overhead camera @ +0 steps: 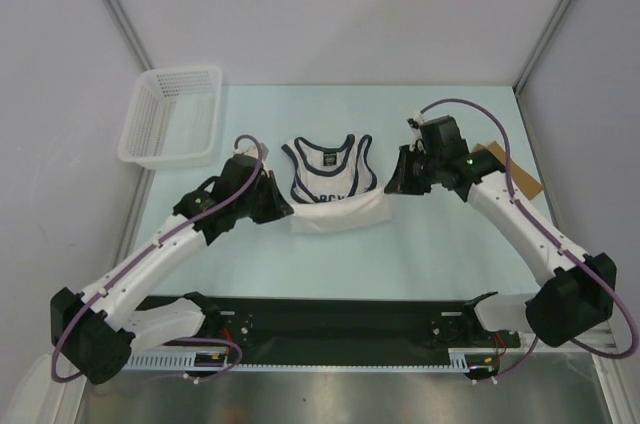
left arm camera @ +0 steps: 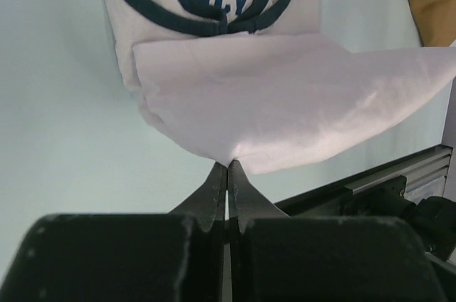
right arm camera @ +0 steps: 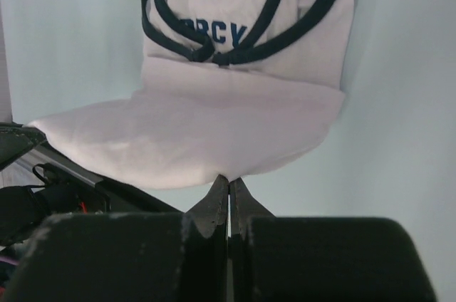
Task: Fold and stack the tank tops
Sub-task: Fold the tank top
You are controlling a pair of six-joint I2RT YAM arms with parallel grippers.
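The white tank top (overhead camera: 330, 182), navy trim and blue chest print showing, lies flat mid-table with its lower part lifted and doubled toward the neck. My left gripper (overhead camera: 287, 211) is shut on the lower left corner of that lifted hem. In the left wrist view the gripper (left arm camera: 228, 162) pinches the white cloth (left arm camera: 285, 102) at its tips. My right gripper (overhead camera: 389, 187) is shut on the opposite corner, and the right wrist view shows the gripper (right arm camera: 229, 177) pinching the white fold (right arm camera: 214, 131). The tan-brown tank top (overhead camera: 518, 180) lies at the far right, mostly hidden behind the right arm.
A white lattice basket (overhead camera: 172, 116) stands at the back left of the table. A black rail (overhead camera: 340, 319) runs along the near edge between the arm bases. White walls close in the left, back and right sides.
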